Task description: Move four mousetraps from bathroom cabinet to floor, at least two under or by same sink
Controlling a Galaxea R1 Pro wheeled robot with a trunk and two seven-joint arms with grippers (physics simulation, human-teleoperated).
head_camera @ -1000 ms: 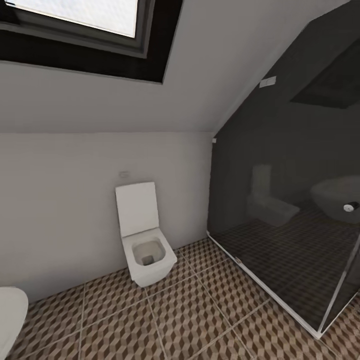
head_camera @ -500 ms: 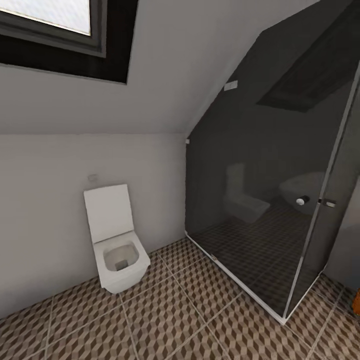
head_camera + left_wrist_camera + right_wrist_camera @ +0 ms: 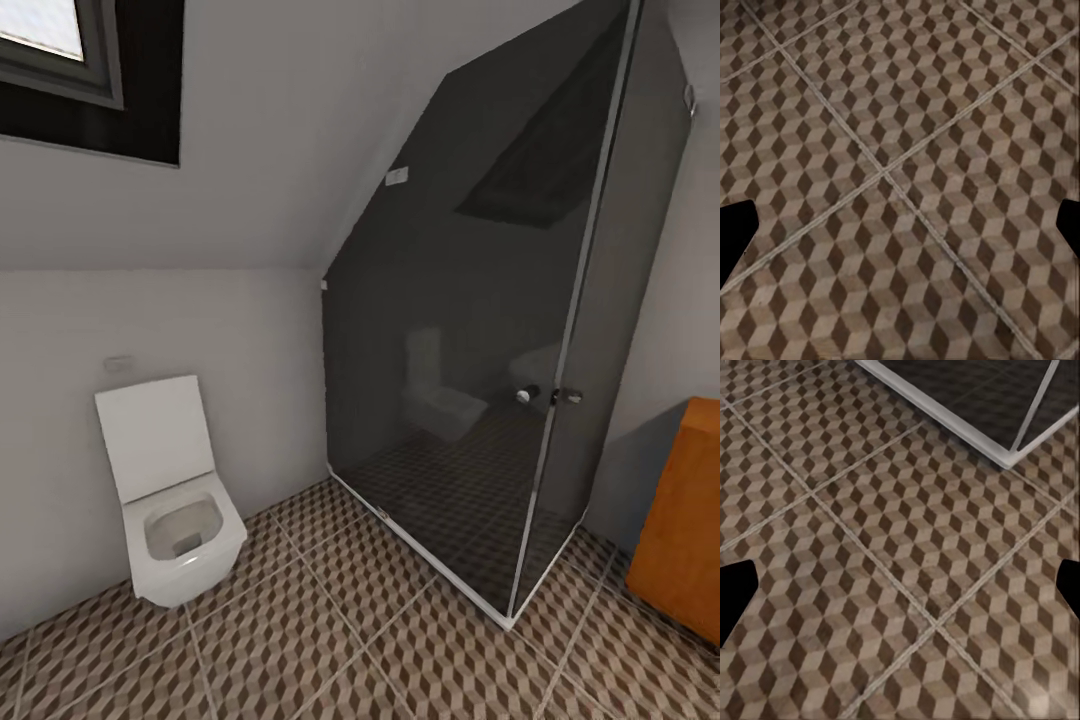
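The end of the orange-brown wooden cabinet [image 3: 682,520] stands at the right edge of the head view, on the cube-patterned bathroom floor [image 3: 320,640]. The mousetraps and the sink are out of view. In the left wrist view my left gripper [image 3: 900,236] is open above bare floor tiles [image 3: 885,112], its dark fingertips [image 3: 735,236] far apart with nothing between them. My right gripper [image 3: 900,592] is open in the same way over the floor [image 3: 870,510], close to the shower's white base rail [image 3: 945,420].
A square white toilet [image 3: 170,510] with its lid up hangs on the left wall. A dark glass shower enclosure [image 3: 470,380] fills the corner between the toilet and the cabinet. A sloped ceiling holds a dark-framed window [image 3: 80,80].
The camera has turned to the right: the toilet and the shower have slid left in the picture, and the orange cabinet has come into view at the right edge.
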